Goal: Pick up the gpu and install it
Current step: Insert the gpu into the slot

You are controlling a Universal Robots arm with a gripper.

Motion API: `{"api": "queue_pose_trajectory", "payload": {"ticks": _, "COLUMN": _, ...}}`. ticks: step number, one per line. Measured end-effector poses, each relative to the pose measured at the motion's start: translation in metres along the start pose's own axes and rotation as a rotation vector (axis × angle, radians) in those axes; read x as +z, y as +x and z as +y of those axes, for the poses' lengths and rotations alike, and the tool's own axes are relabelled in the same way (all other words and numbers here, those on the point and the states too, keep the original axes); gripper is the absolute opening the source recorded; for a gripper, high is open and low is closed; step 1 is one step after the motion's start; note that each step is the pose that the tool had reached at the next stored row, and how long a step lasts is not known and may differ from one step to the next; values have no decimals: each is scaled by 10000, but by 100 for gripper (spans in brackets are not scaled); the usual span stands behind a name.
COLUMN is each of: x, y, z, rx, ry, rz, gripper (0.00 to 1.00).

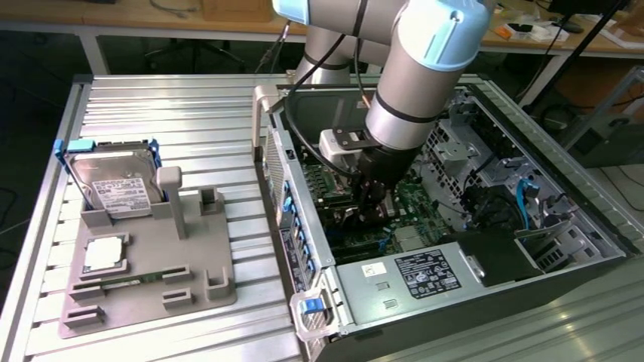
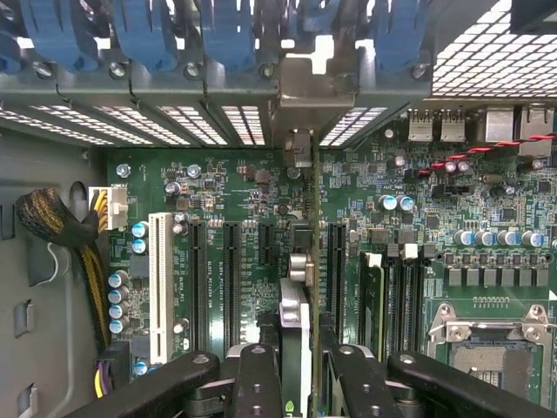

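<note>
Clamping gpu edge-on between fingers, gripper low over motherboard inside case.

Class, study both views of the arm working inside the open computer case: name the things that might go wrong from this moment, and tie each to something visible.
1. The gpu, held edge-on by the gripper, may sit off its slot; pushing could stress the motherboard.
2. Its silver bracket could catch on the rear slot frame.
3. The arm hangs deep in the case, where cables run, and might snag them.
</note>
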State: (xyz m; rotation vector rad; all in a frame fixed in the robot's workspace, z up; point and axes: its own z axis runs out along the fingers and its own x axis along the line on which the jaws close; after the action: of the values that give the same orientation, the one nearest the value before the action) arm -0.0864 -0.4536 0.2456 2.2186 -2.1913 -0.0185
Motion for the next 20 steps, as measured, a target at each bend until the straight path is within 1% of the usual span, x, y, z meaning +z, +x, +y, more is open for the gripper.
{"api": "queue_pose_trajectory", "payload": {"ticks": 7, "x": 0, "y": 0, "z": 0, "rx": 0, "ry": -1, "rz": 1, "gripper": 27}}
{"api": "queue_pose_trajectory", "payload": {"ticks": 9, "x": 4, "y": -1, "z": 0, "rx": -1, "ry": 5, "rz": -11, "gripper": 28}}
{"api": "queue_pose_trajectory", "payload": {"ticks": 10, "x": 2, "y": -1, "z": 0, "rx": 0, "ry": 2, "rz": -5, "gripper": 28}}
{"api": "queue_pose_trajectory", "payload": {"ticks": 11, "x": 1, "y": 0, "z": 0, "rx": 0, "ry": 1, "rz": -3, "gripper": 34}}
{"api": "queue_pose_trajectory", "payload": {"ticks": 12, "x": 0, "y": 0, "z": 0, "rx": 0, "ry": 0, "rz": -1, "gripper": 34}}
{"api": "queue_pose_trajectory", "payload": {"ticks": 13, "x": 0, "y": 0, "z": 0, "rx": 0, "ry": -1, "rz": 1, "gripper": 40}}
{"api": "queue_pose_trajectory", "payload": {"ticks": 14, "x": -4, "y": 0, "z": 0, "rx": 0, "ry": -2, "rz": 5, "gripper": 40}}
{"api": "queue_pose_trajectory", "payload": {"ticks": 16, "x": -56, "y": 0, "z": 2, "rx": 1, "ry": -1, "rz": 2, "gripper": 40}}
{"api": "queue_pose_trajectory", "payload": {"ticks": 20, "x": -220, "y": 2, "z": 6, "rx": 0, "ry": -2, "rz": 1, "gripper": 40}}
